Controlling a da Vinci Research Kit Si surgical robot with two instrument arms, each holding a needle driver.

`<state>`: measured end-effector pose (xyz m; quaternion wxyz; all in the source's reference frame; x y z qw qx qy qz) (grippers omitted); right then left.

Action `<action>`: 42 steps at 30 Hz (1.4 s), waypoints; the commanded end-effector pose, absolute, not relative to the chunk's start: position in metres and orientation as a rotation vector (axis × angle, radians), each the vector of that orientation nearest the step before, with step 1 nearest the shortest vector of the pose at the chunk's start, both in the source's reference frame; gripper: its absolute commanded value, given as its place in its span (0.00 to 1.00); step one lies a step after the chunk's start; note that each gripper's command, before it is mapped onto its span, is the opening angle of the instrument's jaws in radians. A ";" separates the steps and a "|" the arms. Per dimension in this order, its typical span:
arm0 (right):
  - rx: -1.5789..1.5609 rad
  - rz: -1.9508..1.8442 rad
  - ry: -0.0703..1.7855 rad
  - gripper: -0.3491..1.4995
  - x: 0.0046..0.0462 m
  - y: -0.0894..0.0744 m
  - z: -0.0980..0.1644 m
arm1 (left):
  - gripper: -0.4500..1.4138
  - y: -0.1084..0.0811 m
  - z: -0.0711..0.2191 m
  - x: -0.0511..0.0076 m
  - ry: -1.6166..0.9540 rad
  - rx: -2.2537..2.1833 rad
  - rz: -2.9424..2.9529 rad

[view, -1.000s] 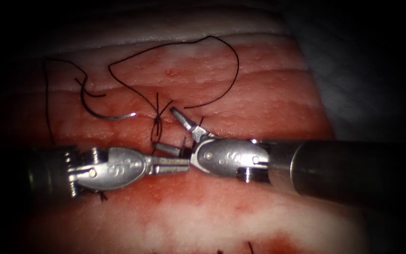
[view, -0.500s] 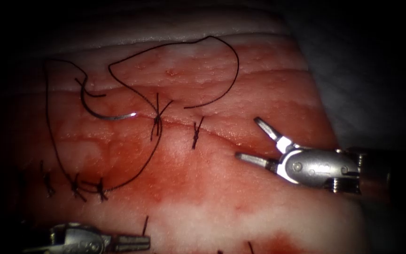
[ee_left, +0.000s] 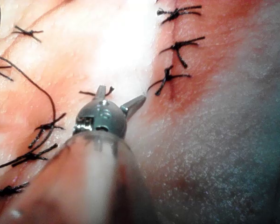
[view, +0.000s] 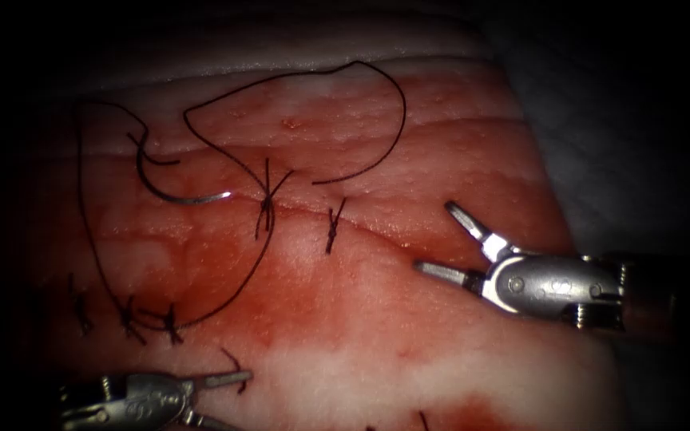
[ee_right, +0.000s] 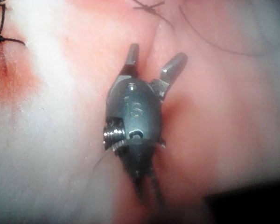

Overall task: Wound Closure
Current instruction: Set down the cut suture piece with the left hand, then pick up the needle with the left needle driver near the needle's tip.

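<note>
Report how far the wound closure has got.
Done: two knotted stitches sit across the cut. In hand: nothing; the left gripper and right gripper are open and empty. The needle lies loose on the tissue, left of the stitches, thread trailing. Left: the cut to the right of the stitches looks unstitched.

Faint embossed marks on the right tool (ee_right: 151,58), on its dark wrist housing, looking like "1S" in the right wrist view, too blurred to be sure, no other writing legible anywhere
</note>
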<state>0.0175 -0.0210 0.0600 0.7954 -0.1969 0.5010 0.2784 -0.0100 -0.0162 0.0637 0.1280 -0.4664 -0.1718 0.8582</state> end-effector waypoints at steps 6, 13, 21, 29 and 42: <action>-0.424 0.598 1.078 0.84 0.0182 -0.021 0.060 | 0.44 -0.015 0.060 -0.0088 -0.522 -1.397 2.455; -0.425 0.600 1.075 0.83 0.0182 -0.021 0.060 | 0.53 -0.013 0.058 -0.0070 -0.460 -1.390 2.420; -0.416 0.604 1.070 0.83 0.0176 -0.021 0.060 | 0.33 -0.002 0.059 -0.0056 -0.255 -1.168 2.486; -0.413 0.604 1.067 0.83 0.0174 -0.021 0.060 | 0.34 0.004 0.067 -0.0044 -0.304 -0.939 2.611; -0.413 0.604 1.066 0.83 0.0174 -0.021 0.060 | 0.39 0.004 0.074 -0.0051 -0.474 -0.694 2.716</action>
